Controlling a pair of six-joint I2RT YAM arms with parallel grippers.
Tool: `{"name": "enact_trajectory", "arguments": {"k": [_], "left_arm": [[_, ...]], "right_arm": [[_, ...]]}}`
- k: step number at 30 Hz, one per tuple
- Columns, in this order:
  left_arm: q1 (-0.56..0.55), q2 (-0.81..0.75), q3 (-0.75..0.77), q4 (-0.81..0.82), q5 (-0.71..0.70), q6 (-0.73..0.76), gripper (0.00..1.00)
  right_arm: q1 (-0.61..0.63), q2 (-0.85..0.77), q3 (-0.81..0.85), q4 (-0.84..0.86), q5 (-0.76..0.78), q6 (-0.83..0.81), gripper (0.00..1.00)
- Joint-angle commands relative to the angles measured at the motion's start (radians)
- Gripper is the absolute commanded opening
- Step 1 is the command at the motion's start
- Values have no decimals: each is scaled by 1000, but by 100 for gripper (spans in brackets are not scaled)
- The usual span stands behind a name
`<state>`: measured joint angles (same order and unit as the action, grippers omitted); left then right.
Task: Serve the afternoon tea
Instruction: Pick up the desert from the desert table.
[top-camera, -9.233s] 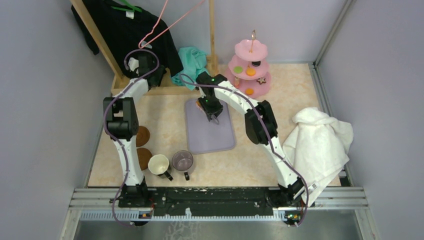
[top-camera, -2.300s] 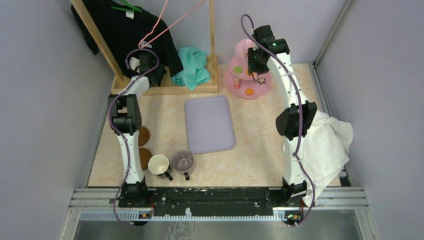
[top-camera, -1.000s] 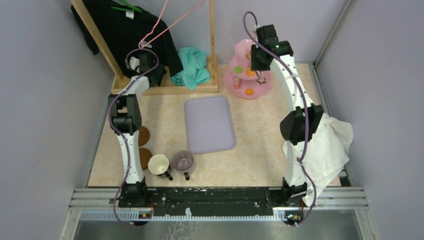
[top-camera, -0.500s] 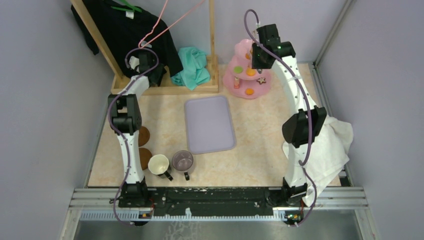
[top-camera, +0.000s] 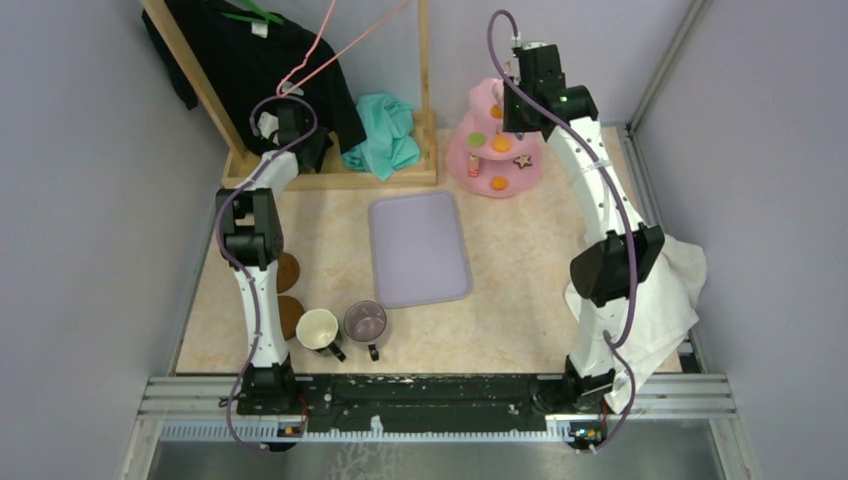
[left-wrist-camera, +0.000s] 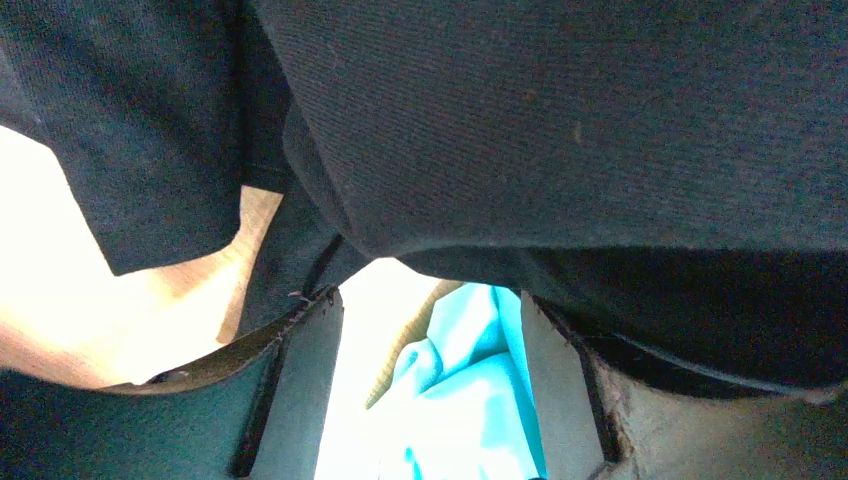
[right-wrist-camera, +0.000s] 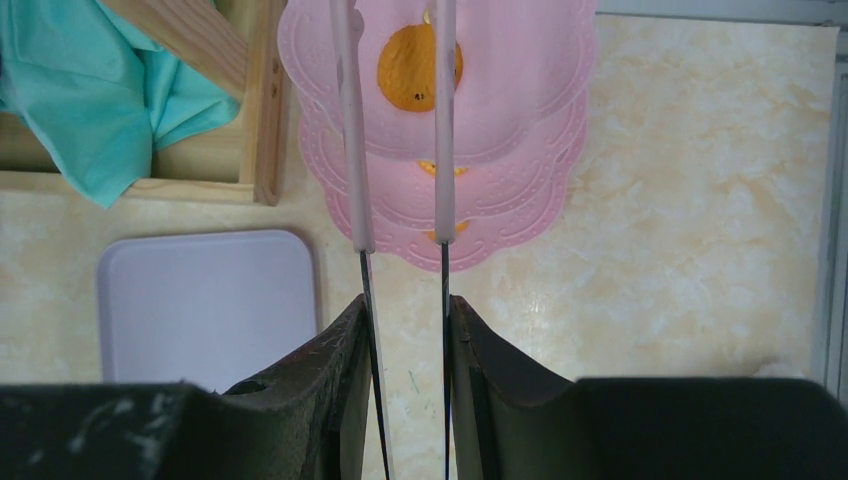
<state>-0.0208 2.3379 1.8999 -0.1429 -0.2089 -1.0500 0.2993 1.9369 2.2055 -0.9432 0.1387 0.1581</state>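
Observation:
The pink three-tier stand (top-camera: 497, 165) stands at the back right and carries a green sweet (top-camera: 477, 139), an orange sweet (top-camera: 500, 146) and a star cookie (top-camera: 522, 161). My right gripper (top-camera: 520, 105) hangs over its top, shut on thin tongs (right-wrist-camera: 350, 150). The tongs' two arms straddle an orange sweet (right-wrist-camera: 410, 65) on the top tier (right-wrist-camera: 520, 60); whether they touch it I cannot tell. The cream mug (top-camera: 317, 327) and the purple mug (top-camera: 365, 321) stand at the front beside two brown coasters (top-camera: 287, 270). My left gripper (top-camera: 290, 125) is open under the black garment (left-wrist-camera: 550, 130).
A lilac tray (top-camera: 418, 248) lies in the middle of the table. The teal cloth (top-camera: 385, 130) lies by the wooden rack (top-camera: 330, 178) at the back. A white towel (top-camera: 665, 290) is heaped at the right edge, under the right arm.
My right gripper has risen and moved from over the tray to over the stand, and its jaws have drawn in a little on the tongs. The left arm has stayed still.

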Motion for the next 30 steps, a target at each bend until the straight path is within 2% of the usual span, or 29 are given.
{"name": "enact_trajectory", "arguments": {"k": [1, 7, 21, 30], "left_arm": [[7, -13, 33, 13, -10, 22, 71], [8, -28, 15, 20, -13, 31, 71], [5, -70, -67, 55, -7, 26, 71], [-3, -93, -124, 86, -1, 30, 71]], "right_arm": [[19, -107, 11, 69, 27, -18, 30], [46, -188, -72, 68, 52, -20, 30], [115, -513, -500, 80, 71, 83, 30], [121, -612, -724, 93, 71, 150, 30]]}}
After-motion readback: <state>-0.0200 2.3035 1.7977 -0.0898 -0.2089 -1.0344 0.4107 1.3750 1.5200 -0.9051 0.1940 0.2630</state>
